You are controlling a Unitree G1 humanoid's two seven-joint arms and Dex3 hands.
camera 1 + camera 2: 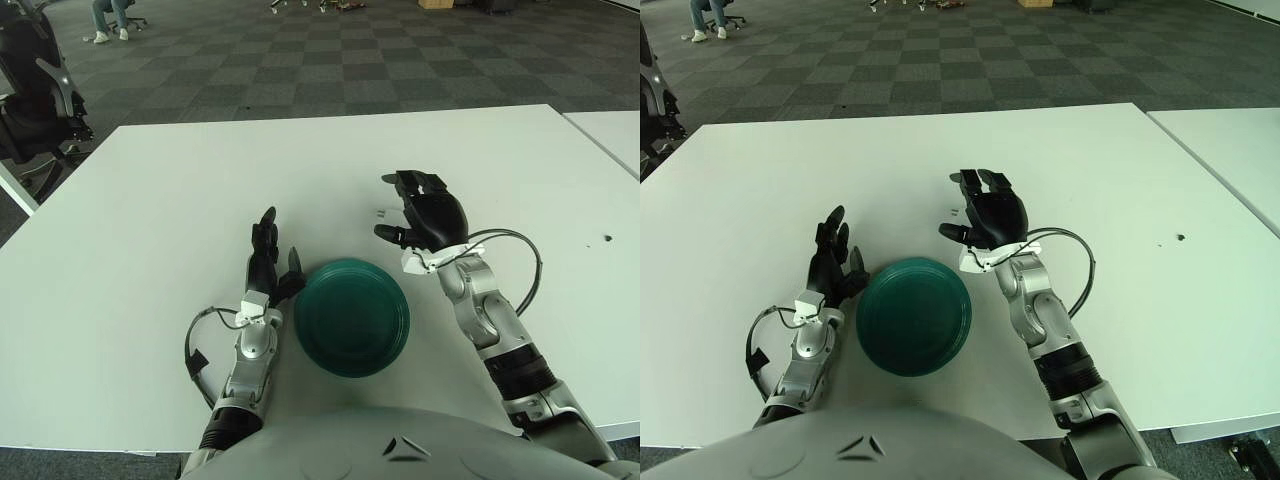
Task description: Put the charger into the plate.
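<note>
We are hovering our right hand (pixel 425 215), fingers spread, over the charger (pixel 382 212) just beyond the plate (pixel 352 316) to grasp it; our left hand (pixel 268 258), fingers relaxed, is idling left of the plate.

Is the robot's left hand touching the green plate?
Cannot tell. In the left eye view the left hand shows right beside the green plate's left rim, its nearest fingertip meeting the edge with no clear gap, but contact isn't plain either.

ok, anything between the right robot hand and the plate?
Only bare table lies between the right robot hand and the plate, seen in both eye views. The left robot hand shows at the plate's left.
</note>
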